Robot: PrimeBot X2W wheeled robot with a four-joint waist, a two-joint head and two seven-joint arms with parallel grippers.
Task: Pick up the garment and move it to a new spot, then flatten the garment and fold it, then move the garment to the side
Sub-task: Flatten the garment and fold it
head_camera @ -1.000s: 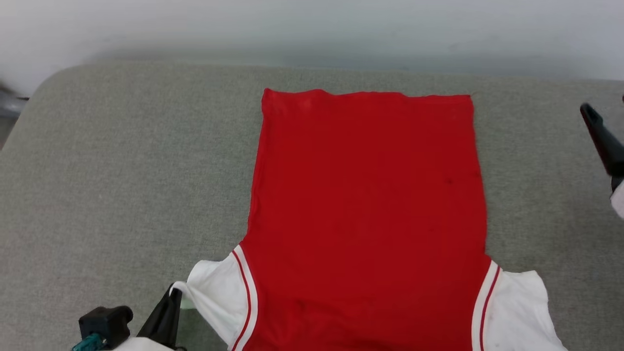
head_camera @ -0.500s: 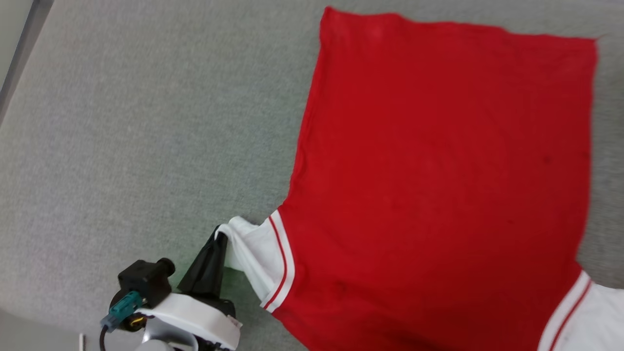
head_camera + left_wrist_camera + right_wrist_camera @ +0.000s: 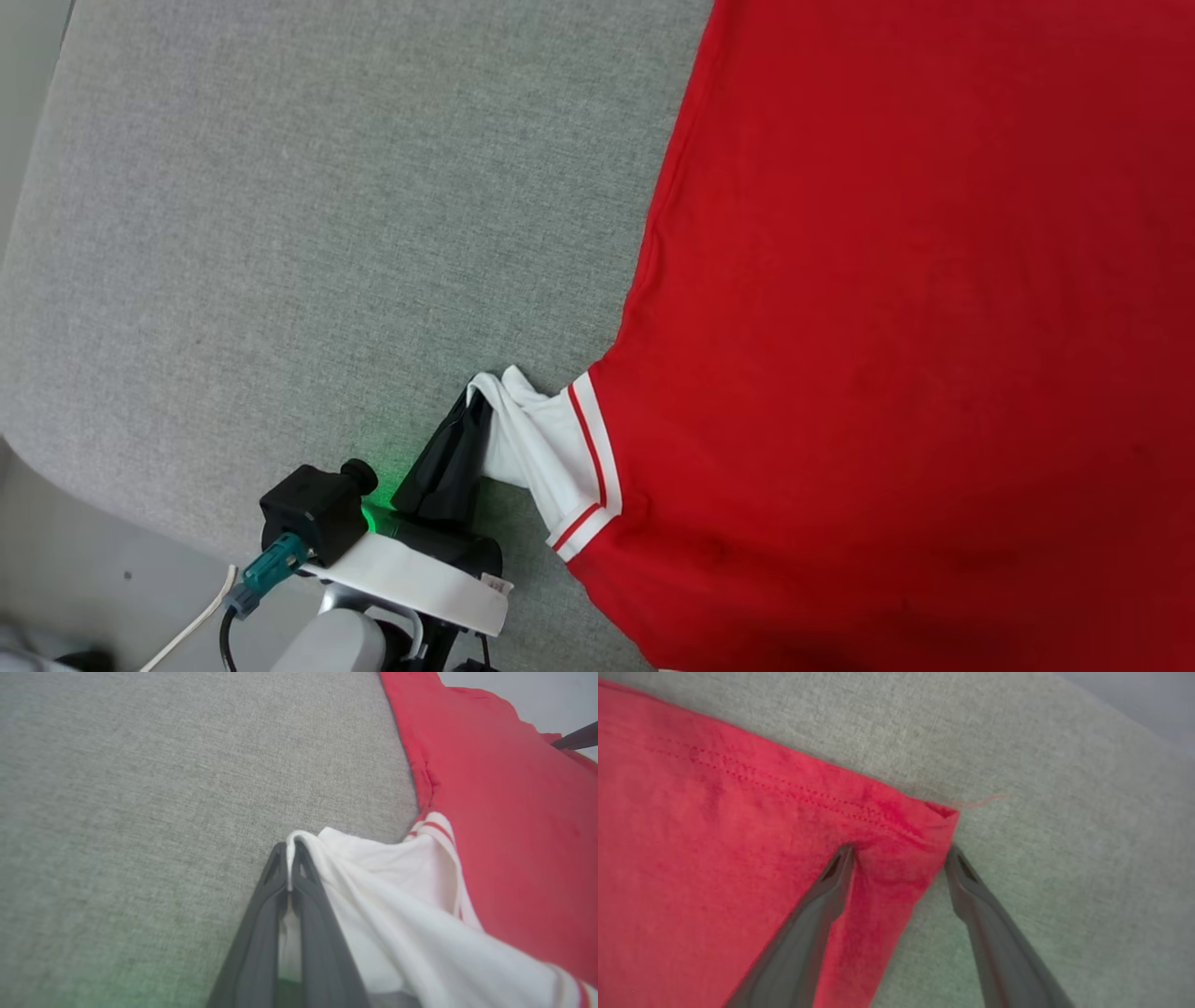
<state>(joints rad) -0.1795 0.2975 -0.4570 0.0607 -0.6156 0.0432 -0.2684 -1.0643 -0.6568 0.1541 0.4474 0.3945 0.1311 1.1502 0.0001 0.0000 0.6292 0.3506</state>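
- Surface: grey woven fabric, padded, with a rounded corner at the lower left of the head view.
- Floor: pale grey, showing past that corner. A pale strip also runs up the left edge. The right wrist view has blurred pale grey background past the surface's far edge.
- Garment: lies flat on the right part of the surface, plain red side up, no lettering visible.
- Its long axis runs bottom to top in the head view, leaning right toward the top. The sleeve end is at the bottom, nearest the robot. The body runs out of that view's top edge.
- The side seam slants from the top centre down to the armpit.
- Stitched hem corner: flat on the surface in the right wrist view, loose thread trailing off it.
- Left sleeve: white with red-and-white striped trim, bunched and pulled out to the left, away from the body.
- Left end effector: fingers pressed together, pinching the white sleeve edge, low over the surface. Green glow on the fabric beneath the wrist.
- Right end effector: fingers spread wide, holding nothing. It straddles the hem corner, one tip on the red fabric, the other just off the side edge over bare surface.
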